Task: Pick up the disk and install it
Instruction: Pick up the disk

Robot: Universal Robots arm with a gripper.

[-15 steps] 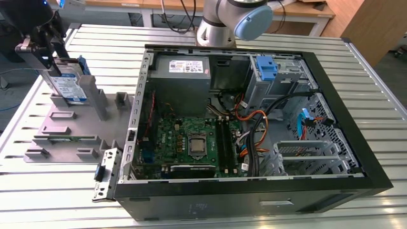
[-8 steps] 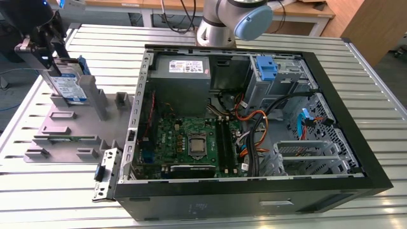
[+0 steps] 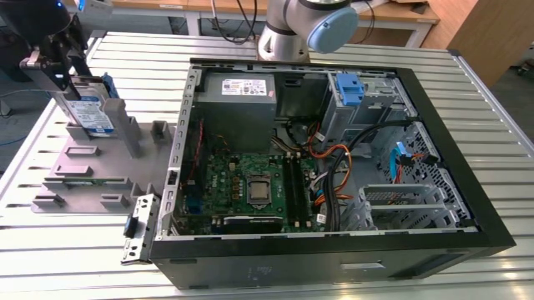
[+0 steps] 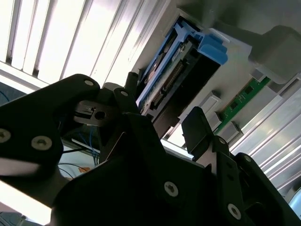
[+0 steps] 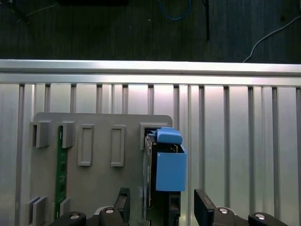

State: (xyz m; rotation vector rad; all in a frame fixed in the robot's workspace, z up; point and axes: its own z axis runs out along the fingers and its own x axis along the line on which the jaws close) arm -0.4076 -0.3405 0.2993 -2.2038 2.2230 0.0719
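The disk (image 3: pixel 89 111) stands on edge in a slot of the grey holder plate (image 3: pixel 84 164) at the exterior view's left, beside the computer case. Its white-and-blue label faces outward and blue rails run along its edges. My gripper (image 3: pixel 72 81) hangs just over its top end. In the first wrist view the disk (image 5: pixel 165 170) lies between the two black fingertips (image 5: pixel 123 199), with a gap on each side, so my gripper (image 5: pixel 163 203) is open. The second wrist view gives the same picture: the disk (image 4: pixel 175 77) sits beyond the spread fingers of my gripper (image 4: pixel 164 101).
An open computer case (image 3: pixel 467 206) fills the middle, with a motherboard (image 3: pixel 250 187), a grey power supply (image 3: pixel 237 94) and a blue bracket (image 3: pixel 351 90) in its drive bay. A green memory stick (image 5: pixel 60 169) sits in the holder plate. The arm's base (image 3: pixel 301 28) stands behind the case.
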